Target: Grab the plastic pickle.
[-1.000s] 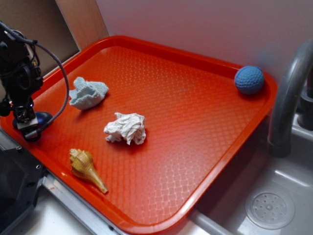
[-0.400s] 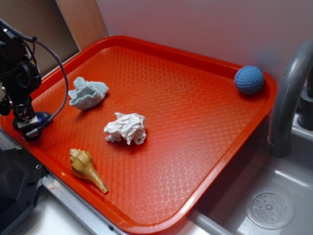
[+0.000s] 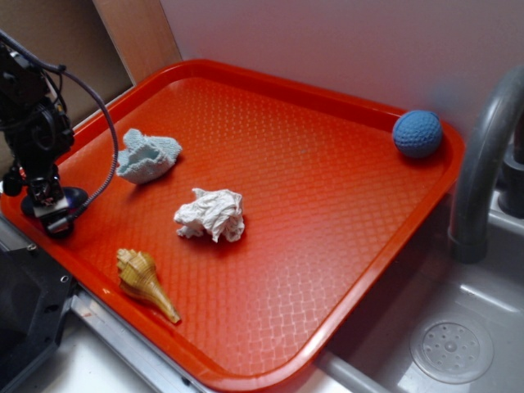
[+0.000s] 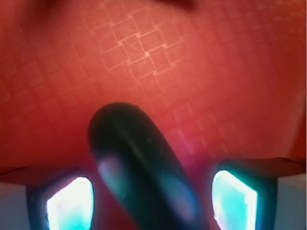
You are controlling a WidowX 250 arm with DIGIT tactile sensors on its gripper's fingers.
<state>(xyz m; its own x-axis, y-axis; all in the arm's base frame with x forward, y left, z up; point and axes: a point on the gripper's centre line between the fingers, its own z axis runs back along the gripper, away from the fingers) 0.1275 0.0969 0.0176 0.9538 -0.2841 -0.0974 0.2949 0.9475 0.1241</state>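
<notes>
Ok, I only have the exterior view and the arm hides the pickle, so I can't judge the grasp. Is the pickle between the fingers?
Observer: Yes. In the wrist view the plastic pickle lies between the two fingers, gaps showing on both sides.
Operator: So the gripper isn't shut on it?
Observer: Not yet. The gripper is open, with neither finger touching the pickle.
Operator: Is it lined up straight?
Observer: No, it lies slanted across the gap, one rounded end pointing out over the red tray.
</notes>
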